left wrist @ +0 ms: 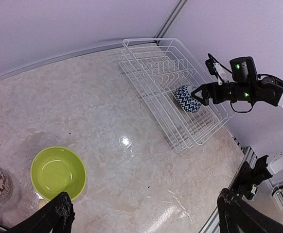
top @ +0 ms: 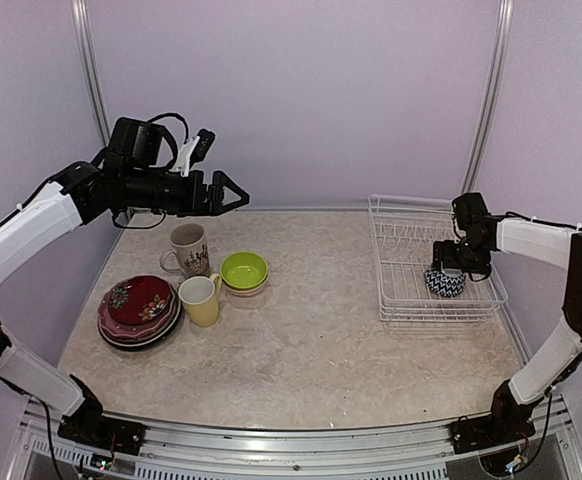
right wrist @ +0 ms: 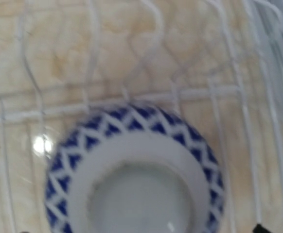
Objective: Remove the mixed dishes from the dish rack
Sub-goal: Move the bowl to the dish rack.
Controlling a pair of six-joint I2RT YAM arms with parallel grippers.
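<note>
Blue-patterned bowl (right wrist: pixel 136 170) lies in rack (top: pixel 441 318), just below right tool (top: pixel 448 263).

I am seeing the marbled beige table (top: pixel 311 335) carrying a red-topped stack of plates (top: pixel 138 312) at its left, a beige patterned mug (top: pixel 188 249), a pale-yellow mug (top: pixel 201 300) and a lime-green bowl (top: pixel 244 271) sitting near it, and the white dish rack (top: pixel 411 262) standing well apart at the right.

Beige marbled tabletop (top: pixel 321 330) well below the left claw (top: pixel 235 196) and close under the right claw (top: pixel 449 268), lilac wall (top: pixel 301 90) behind both, silver upright pole (top: pixel 91 70) behind the left claw, second pole (top: pixel 491 90) behind the right claw, ribbed metal rail (top: pixel 291 455) nearer than either.
</note>
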